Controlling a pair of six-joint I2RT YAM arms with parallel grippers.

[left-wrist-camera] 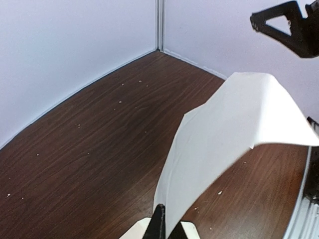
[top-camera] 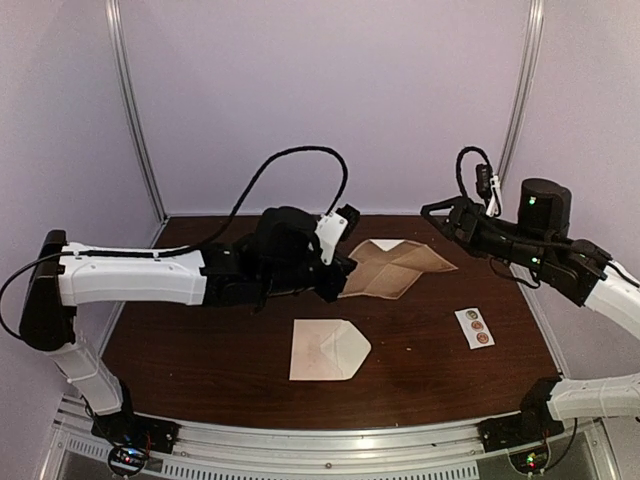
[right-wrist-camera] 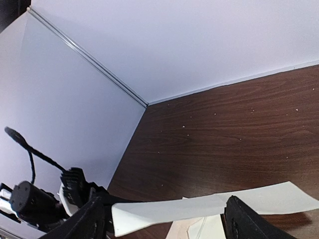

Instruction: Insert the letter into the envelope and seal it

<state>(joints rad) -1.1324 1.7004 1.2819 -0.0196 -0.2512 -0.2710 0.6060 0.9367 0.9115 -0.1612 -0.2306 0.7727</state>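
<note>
The letter [top-camera: 395, 268], a creased off-white sheet, hangs above the table behind the centre. My left gripper [top-camera: 343, 276] is shut on its left edge. In the left wrist view the letter [left-wrist-camera: 224, 134] rises curved out of the pinched jaws of the left gripper [left-wrist-camera: 167, 223]. My right gripper [top-camera: 436, 212] is raised by the letter's right corner, open and holding nothing. In the right wrist view the letter's edge [right-wrist-camera: 199, 206] runs across the wide gap of the right gripper [right-wrist-camera: 164, 211]. The envelope [top-camera: 328, 350] lies flat near the front with its triangular flap open to the right.
A white strip of round stickers [top-camera: 474, 327] lies on the table [top-camera: 200, 340] to the right of the envelope. Lilac walls with metal corner posts [top-camera: 135, 110] close in the back and sides. The right arm's fingers [left-wrist-camera: 286, 25] show at the top right of the left wrist view.
</note>
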